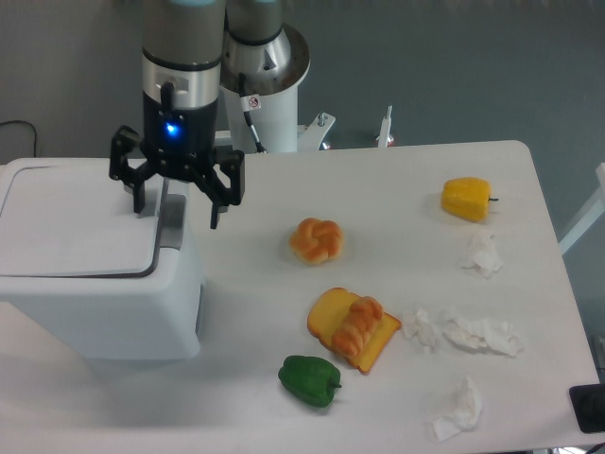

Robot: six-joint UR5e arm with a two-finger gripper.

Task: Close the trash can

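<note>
Standing on a white table [397, 189]: trash can [85, 274], lid down.

1. No words, brand names or numbers can be read anywhere.
2. A small round red-and-white sign sticker [251, 102] sits on the white robot base column [267, 113]; its symbol is too small to make out.

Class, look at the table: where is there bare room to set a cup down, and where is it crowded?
Bare: the far stretch between the bread roll and the yellow pepper; also the near left corner, before the trash can. Crowded: from the toast and green pepper to the crumpled tissues.
</note>
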